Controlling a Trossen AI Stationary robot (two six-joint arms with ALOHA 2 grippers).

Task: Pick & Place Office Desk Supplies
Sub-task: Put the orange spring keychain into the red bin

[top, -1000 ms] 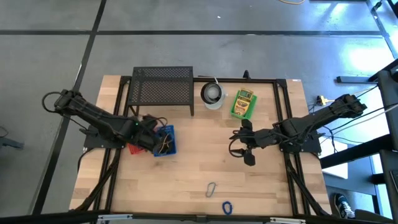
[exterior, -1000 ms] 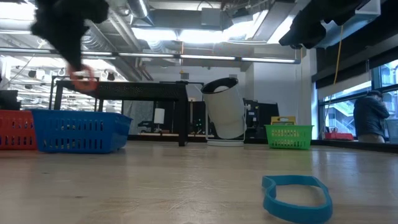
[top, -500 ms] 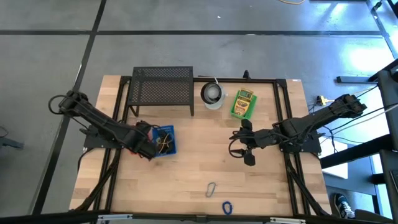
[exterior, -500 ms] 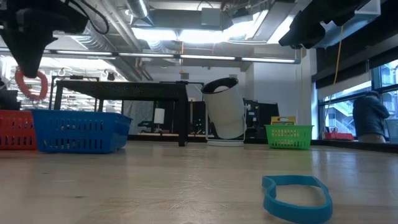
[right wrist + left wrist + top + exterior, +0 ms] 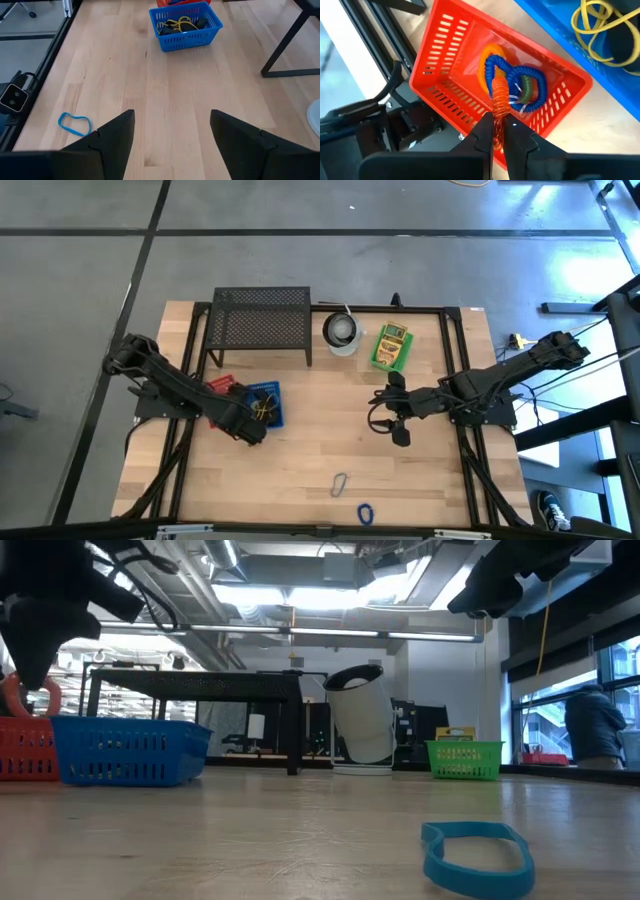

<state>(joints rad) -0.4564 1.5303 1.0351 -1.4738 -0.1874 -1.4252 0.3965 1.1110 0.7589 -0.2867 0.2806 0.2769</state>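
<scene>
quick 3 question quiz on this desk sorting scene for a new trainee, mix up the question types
1. True or false: the left gripper is shut on a red coiled band over the red basket.
2. Multiple choice: where does the blue rubber band lie? A) in the blue basket B) on the bare table C) on the black mesh rack
3. Fill in: the right gripper hangs over the table, jaws ____ and holding nothing.

Key: 1 true; 2 B; 3 open
</scene>
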